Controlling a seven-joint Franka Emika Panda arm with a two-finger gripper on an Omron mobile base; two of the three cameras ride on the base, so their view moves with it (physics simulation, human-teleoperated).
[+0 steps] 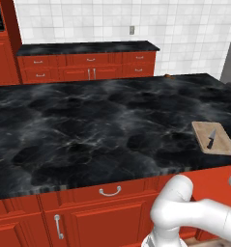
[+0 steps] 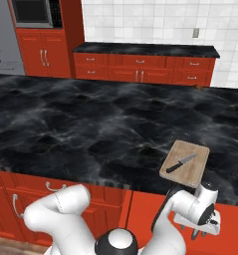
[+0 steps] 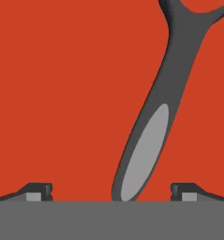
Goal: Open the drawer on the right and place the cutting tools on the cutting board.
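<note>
Gripper (image 3: 111, 194) jaws wide open, straddling a dark-handled tool (image 3: 148, 140) lying on the red drawer (image 3: 62, 93) floor. Centre on the handle, descend, close squarely. Cutting board (image 2: 185, 163) on the counter already holds a knife (image 2: 180, 164).

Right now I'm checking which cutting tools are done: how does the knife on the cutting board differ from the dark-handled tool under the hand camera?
The knife lies on the tan cutting board on the counter; the dark-handled tool lies on a red surface, between the open tool tips. The knife shows a slim silver blade; the other shows a grey oval inlay. Both have dark handles.
</note>
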